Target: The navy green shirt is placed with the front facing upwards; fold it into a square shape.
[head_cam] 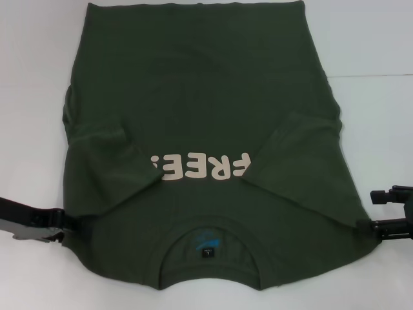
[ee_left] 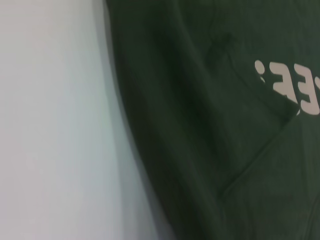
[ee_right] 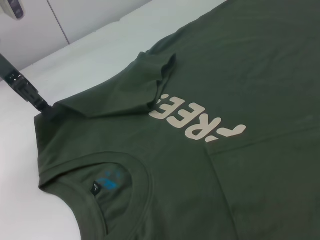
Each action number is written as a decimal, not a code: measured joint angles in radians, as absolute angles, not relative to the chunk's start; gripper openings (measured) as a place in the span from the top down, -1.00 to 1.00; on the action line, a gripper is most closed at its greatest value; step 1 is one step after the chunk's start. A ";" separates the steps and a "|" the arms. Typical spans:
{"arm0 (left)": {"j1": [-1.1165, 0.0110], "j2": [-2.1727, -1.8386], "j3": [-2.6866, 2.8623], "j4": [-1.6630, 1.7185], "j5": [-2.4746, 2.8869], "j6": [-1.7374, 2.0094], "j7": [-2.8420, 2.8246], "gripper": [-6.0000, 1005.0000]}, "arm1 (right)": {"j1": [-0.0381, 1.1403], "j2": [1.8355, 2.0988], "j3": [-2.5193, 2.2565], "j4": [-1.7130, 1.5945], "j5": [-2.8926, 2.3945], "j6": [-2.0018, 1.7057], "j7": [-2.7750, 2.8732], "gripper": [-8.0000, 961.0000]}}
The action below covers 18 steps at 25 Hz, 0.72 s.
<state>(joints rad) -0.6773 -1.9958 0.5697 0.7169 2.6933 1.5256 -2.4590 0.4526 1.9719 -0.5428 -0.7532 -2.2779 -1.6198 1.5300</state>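
The navy green shirt (head_cam: 206,116) lies flat with its front up and its collar (head_cam: 210,242) nearest me. The white "FREE!" print (head_cam: 199,166) reads upside down from here. Both short sleeves are folded inward over the chest, one (head_cam: 110,158) on the left and one (head_cam: 290,152) on the right. My left gripper (head_cam: 59,223) sits at the left shoulder corner, touching the cloth edge. That left gripper (ee_right: 42,107) also shows in the right wrist view, at the same corner. At the right shoulder corner is my right gripper (head_cam: 374,226). The left wrist view shows the shirt (ee_left: 210,130) edge on the table.
The white table (head_cam: 32,97) surrounds the shirt on the left, right and near sides. The shirt's hem (head_cam: 193,6) reaches the far edge of the head view.
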 joint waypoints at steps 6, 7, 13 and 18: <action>-0.679 -2.004 0.577 0.719 2.689 1.516 -2.453 0.09 | 0.454 1.969 -0.541 -0.753 -2.278 -1.621 1.542 -0.90; -0.679 -2.004 0.577 0.721 2.688 1.517 -2.450 0.14 | 0.454 1.969 -0.541 -0.753 -2.278 -1.621 1.542 -0.90; -0.675 -2.008 0.587 0.737 2.687 1.515 -2.452 0.46 | 0.454 1.969 -0.541 -0.753 -2.278 -1.626 1.543 -0.90; -0.673 -2.008 0.583 0.736 2.687 1.517 -2.453 0.78 | 0.455 1.968 -0.542 -0.754 -2.278 -1.631 1.585 -0.90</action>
